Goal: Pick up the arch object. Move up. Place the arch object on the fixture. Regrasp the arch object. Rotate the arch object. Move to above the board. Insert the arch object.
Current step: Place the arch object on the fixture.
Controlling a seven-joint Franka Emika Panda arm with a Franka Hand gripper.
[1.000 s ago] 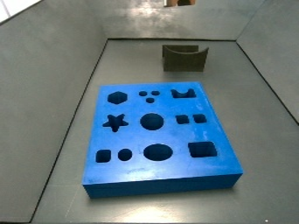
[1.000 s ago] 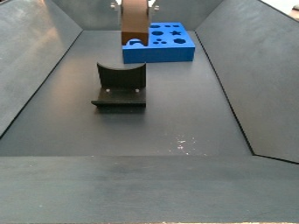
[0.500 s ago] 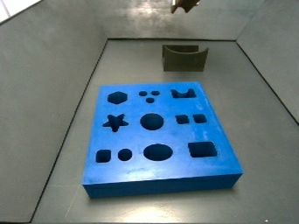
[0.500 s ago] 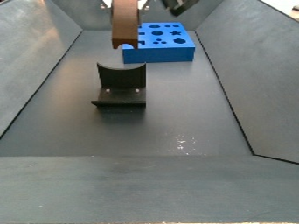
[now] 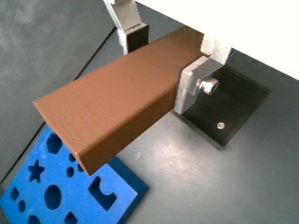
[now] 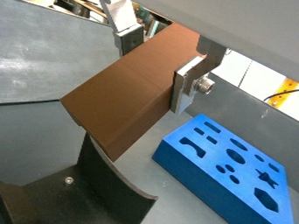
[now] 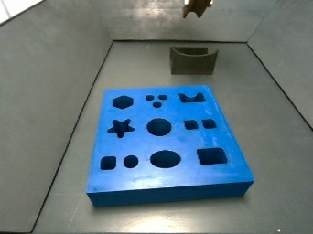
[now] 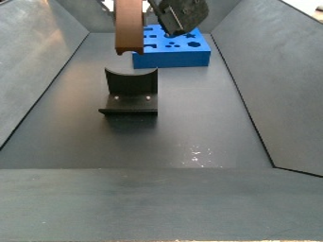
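The end effector (image 5: 163, 54) is high in the air, its flat silver fingers (image 5: 194, 83) clenched on the orange-brown elongated arch object (image 5: 117, 103); in both wrist views one plate presses each narrow side of the bar near its upper end, and the rest of the bar juts well out past them. In a side view the bar (image 8: 127, 26) hangs nearly upright, leaning a little, directly over the small dark grey-olive fixture with the scooped top (image 8: 128, 93), with clear air between the two. So the fixture lies straight below the held piece, and the bar's long axis points down toward the scoop. My reading is that setting it down is the step in hand, and it turns on lowering the bar into the hollow between the raised ends.

The thick blue rectangular board with shaped cutouts (image 8: 171, 45) sits on the grey floor beyond the fixture, well apart from it. In the side view from the board's end (image 7: 169, 146), only a sliver of the bar (image 7: 196, 7) shows at the top edge, above the fixture (image 7: 192, 60).

The arch object looks like a plain, smooth, matte block with sharp straight edges and flat faces. I cannot make out its arched cut from these angles.
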